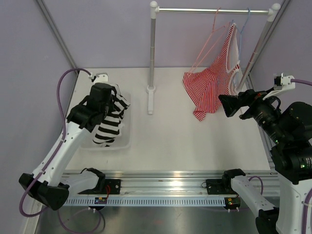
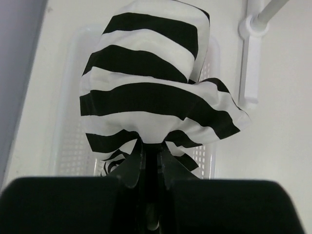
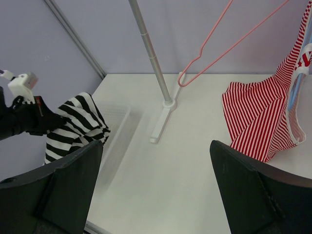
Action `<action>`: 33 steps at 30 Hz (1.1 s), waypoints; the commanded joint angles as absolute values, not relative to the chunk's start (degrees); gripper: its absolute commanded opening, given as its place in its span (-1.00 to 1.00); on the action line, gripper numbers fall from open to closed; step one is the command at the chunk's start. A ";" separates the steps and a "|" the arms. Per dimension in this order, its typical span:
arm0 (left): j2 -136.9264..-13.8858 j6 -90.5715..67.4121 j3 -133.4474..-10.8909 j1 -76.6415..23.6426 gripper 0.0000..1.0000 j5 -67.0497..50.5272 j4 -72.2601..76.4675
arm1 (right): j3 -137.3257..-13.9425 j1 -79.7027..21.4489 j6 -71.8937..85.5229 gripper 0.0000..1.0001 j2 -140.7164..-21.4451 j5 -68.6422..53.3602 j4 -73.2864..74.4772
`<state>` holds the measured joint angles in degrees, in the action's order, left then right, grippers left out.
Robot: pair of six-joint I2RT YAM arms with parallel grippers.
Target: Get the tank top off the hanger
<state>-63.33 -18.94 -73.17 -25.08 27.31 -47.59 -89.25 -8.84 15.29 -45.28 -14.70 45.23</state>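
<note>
**Striped top off the hanger, held over the basket**

Top external view: the left gripper is over the far left of the table, pinched on the tank top. The black-and-white fabric hangs bunched below it, over a white basket. The hanger is bare and hangs from the rail near its middle, well apart from the tank top. Just right of it, a red-and-white striped top hangs from a pale blue hanger. The right gripper is in the air near the red top's lower edge, touching nothing.

Left wrist view: the jaws of the left gripper are closed on a gathered fold of the tank top. The rest of the fabric hangs in front of the basket, whose perforated floor shows beneath. The rack's white foot lies to the right.

Right wrist view: the right gripper has its fingers spread wide and holds nothing. The hanger hangs empty beside the rack pole. The tank top is at the far left, at the basket.
</note>
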 commanded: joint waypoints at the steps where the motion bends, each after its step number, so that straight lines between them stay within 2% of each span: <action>1: -65.56 -21.53 -70.93 -23.03 -1.00 23.12 -46.66 | -89.47 -8.61 15.29 0.99 -45.88 -16.34 43.50; 3: -66.79 -23.81 -69.18 -20.93 -0.98 23.29 -47.20 | -89.56 -8.61 14.77 0.99 -46.05 -16.44 43.86; 5: -67.06 -25.04 -68.47 -19.52 -0.87 23.38 -47.37 | -89.47 -8.61 14.42 0.99 -45.97 -16.70 44.30; 10: -67.32 -26.28 -69.25 -16.53 -0.82 25.31 -48.16 | -89.65 -8.70 13.36 0.99 -45.88 -16.44 45.44; 12: -68.11 -25.93 -70.31 -16.17 -0.37 24.44 -48.69 | -90.00 -8.61 13.10 0.99 -45.97 -16.26 45.88; 14: -68.12 -26.02 -70.93 -16.08 0.44 24.00 -49.13 | -90.44 -8.61 12.40 0.99 -46.49 -16.17 47.10; 15: -67.25 -25.75 -71.28 -16.08 0.97 23.47 -49.30 | -91.14 -8.61 12.04 0.99 -46.76 -16.00 48.41; 17: -65.23 -25.05 -72.85 -16.08 0.98 22.77 -49.74 | -91.75 -8.61 11.08 0.99 -47.72 -14.34 50.44; 21: -57.58 -21.28 -76.02 -16.17 0.98 23.11 -52.28 | -90.54 -9.84 8.97 0.99 -47.82 -3.03 54.40; 24: -50.12 -18.99 -78.65 -16.17 0.98 25.66 -55.79 | -87.38 -14.93 6.51 0.99 -45.97 8.12 56.94; 27: -44.66 -17.41 -81.20 -16.17 0.98 26.10 -60.79 | -85.53 -18.72 6.67 0.99 -43.60 14.22 59.84; 33: -37.28 -15.99 -82.44 -17.05 0.98 29.53 -68.29 | -84.11 -18.90 9.58 0.99 -37.36 17.40 64.24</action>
